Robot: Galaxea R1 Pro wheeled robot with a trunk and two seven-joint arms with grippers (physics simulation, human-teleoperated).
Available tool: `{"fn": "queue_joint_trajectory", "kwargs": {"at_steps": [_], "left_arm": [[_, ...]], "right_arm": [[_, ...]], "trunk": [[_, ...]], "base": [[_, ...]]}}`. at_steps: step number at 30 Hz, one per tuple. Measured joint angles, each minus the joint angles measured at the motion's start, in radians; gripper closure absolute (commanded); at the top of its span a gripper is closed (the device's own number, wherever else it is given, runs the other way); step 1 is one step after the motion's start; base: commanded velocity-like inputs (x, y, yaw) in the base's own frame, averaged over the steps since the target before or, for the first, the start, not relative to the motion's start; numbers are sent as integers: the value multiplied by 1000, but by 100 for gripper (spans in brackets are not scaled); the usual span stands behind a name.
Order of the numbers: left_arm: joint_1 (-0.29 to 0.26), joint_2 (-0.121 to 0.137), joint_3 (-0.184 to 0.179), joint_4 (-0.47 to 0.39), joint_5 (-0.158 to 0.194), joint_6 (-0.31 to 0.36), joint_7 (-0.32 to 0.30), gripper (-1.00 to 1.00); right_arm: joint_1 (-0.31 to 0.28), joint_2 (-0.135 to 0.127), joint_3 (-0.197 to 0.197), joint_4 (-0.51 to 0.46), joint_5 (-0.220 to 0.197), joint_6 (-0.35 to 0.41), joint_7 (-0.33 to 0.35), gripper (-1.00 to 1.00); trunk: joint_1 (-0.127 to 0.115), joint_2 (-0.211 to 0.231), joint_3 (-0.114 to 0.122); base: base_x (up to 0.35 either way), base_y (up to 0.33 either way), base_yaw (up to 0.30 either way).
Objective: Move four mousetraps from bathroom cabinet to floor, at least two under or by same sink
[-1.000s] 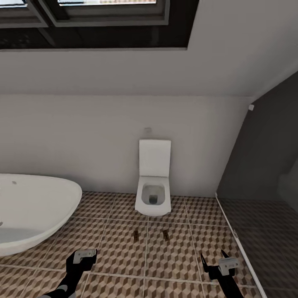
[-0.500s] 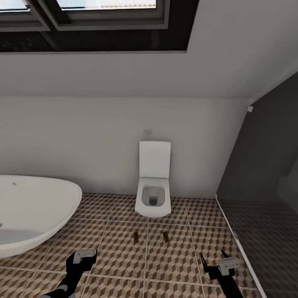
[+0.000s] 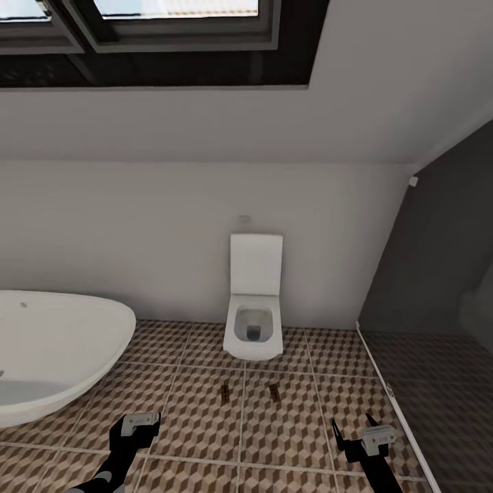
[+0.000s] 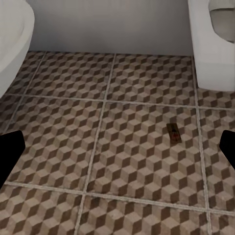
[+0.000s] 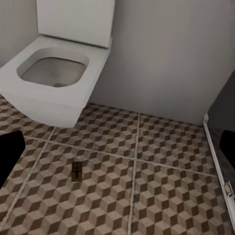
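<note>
Bathroom floor point(image 3: 205, 411) of large square tiles printed with brown, beige and white cubes runs from a white oval bathtub point(image 3: 55, 349) to a grey wall, where a white wall-hung toilet point(image 3: 255, 322) stands beneath a dark-framed window point(image 3: 157, 41). Two small flat tan wooden mousetraps lie on the tiles in front of the toilet, near each other but apart: one point(image 3: 225, 392) toward the bathtub side, the other point(image 3: 275, 391) toward the dark glass partition point(image 3: 438, 383). The left wrist view looks down on the first point(image 4: 173, 132), lying inside a tile near a grout line; the right wrist view finds the second point(image 5: 77, 171) on the tile just before the toilet's base.

Both arms hang low over the floor. The left gripper point(image 3: 140, 423) and the right gripper point(image 3: 359, 431) carry nothing, and in each wrist view the dark fingertips sit at opposite edges of the picture, so the jaws stand spread wide.

Judging from this, two traps are already down and two are still to be fetched. Neither sink nor cabinet is in view, and these two rest by the toilet, so the next move likely calls for turning the base toward the cabinet, and later seeing that at least two traps lie beside the sink.
</note>
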Motion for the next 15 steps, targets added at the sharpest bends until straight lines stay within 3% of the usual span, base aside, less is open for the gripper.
{"fn": "queue_joint_trajectory", "kwargs": {"at_steps": [15], "left_arm": [[0, 0, 0, 0, 0, 0, 0, -100]], "right_arm": [[0, -1, 0, 0, 0, 0, 0, -100]], "trunk": [[0, 0, 20]], "base": [[0, 0, 0]]}}
